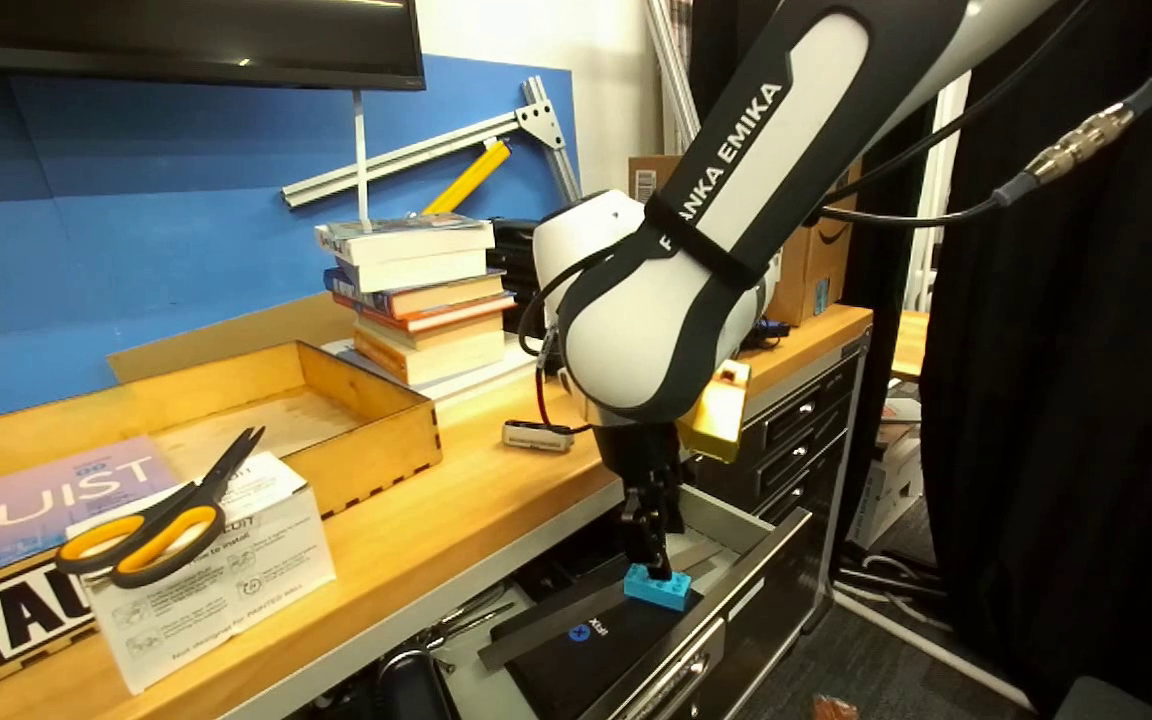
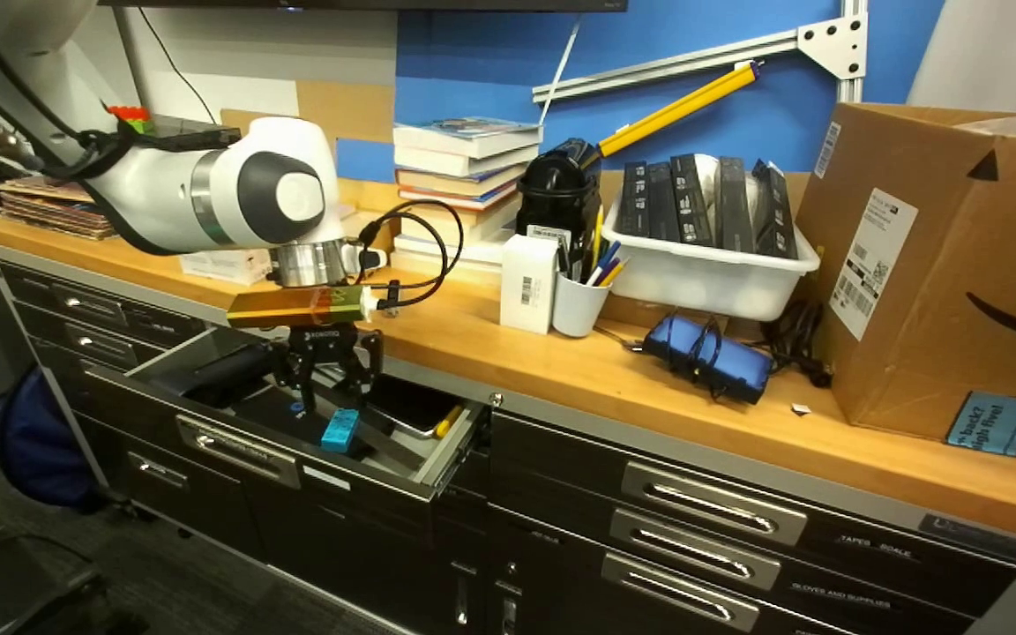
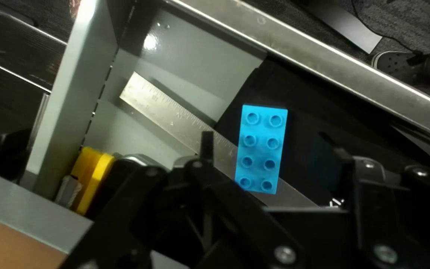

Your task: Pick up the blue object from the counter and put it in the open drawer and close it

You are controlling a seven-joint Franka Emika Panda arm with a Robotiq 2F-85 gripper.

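The blue block point(image 1: 658, 590) lies inside the open black drawer point(image 2: 376, 476), over a dark flat item and a metal ruler point(image 3: 170, 108). It also shows in an exterior view point(image 2: 340, 430) and in the wrist view point(image 3: 263, 149). My gripper point(image 3: 271, 145) is open, with its fingers apart on both sides of the block and a gap at each side. In both exterior views the gripper point(image 1: 658, 568) point(image 2: 336, 397) points down into the drawer, just above the block. The wooden counter point(image 1: 496, 510) point(image 2: 631, 388) runs behind the drawer.
On the counter stand a wooden tray point(image 1: 376, 450), scissors point(image 1: 176, 525) on a white box point(image 1: 226, 590), a book stack point(image 1: 426, 300), a pen cup point(image 2: 578, 304), a white bin point(image 2: 702, 282) and a cardboard box point(image 2: 931, 291). A yellow item point(image 3: 95, 179) lies in the drawer's corner.
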